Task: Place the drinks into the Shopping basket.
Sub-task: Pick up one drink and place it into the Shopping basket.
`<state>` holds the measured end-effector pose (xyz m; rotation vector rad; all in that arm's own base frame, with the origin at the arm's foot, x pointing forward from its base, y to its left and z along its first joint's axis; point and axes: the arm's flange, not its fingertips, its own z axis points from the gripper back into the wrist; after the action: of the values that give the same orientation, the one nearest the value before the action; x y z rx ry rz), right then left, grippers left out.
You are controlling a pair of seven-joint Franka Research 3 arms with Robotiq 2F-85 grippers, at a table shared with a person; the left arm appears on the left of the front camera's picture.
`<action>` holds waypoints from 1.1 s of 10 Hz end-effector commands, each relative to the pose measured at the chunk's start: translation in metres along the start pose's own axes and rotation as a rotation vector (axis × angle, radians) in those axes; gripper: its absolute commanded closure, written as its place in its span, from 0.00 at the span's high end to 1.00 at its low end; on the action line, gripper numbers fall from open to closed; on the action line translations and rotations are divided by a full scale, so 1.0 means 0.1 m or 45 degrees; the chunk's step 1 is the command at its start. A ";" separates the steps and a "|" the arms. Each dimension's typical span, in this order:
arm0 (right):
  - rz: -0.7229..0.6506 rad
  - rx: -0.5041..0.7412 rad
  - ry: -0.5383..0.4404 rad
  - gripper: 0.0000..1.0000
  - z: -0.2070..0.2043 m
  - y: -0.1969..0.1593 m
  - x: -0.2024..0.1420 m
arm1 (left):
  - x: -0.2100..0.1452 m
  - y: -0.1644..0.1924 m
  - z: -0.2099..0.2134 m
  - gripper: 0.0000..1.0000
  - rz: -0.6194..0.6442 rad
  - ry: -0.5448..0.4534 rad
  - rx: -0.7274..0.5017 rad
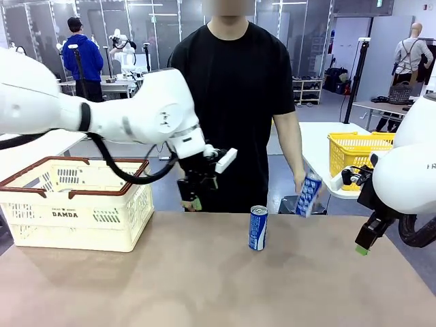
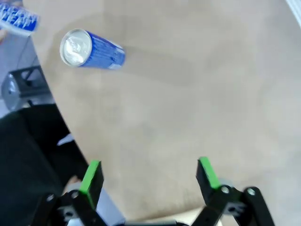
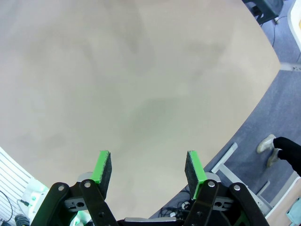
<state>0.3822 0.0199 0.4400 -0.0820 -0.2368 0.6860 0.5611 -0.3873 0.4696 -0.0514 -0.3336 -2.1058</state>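
While both sets of jaws stand apart with nothing in them, the left ones wider, the left gripper (image 1: 193,199) points down over the far edge of the table (image 1: 204,286) and the right gripper (image 1: 363,246) hangs low at the right edge. Between them a blue can (image 1: 257,228) stands straight up, with nothing around it. Behind it a person's hand (image 1: 300,182) holds a second blue can (image 1: 308,195) tilted. The Shopping basket (image 1: 75,204) sits at the left, and a yellow basket (image 1: 354,153) sits far right.
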 end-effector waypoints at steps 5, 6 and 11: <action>-0.005 0.003 -0.002 0.79 0.00 -0.01 -0.02 | 0.20 0.24 -0.14 1.00 -0.019 0.003 -0.062; -0.005 0.003 -0.002 0.79 0.00 -0.01 -0.02 | 0.15 0.04 0.01 1.00 -0.020 0.028 -0.043; -0.005 0.003 -0.002 0.79 0.00 -0.01 -0.02 | -0.26 -1.16 0.42 1.00 0.013 0.034 -0.086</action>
<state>0.3822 0.0198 0.4398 -0.0818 -0.2364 0.6859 0.4980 -0.3208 0.4911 -0.0346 -0.1956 -2.0945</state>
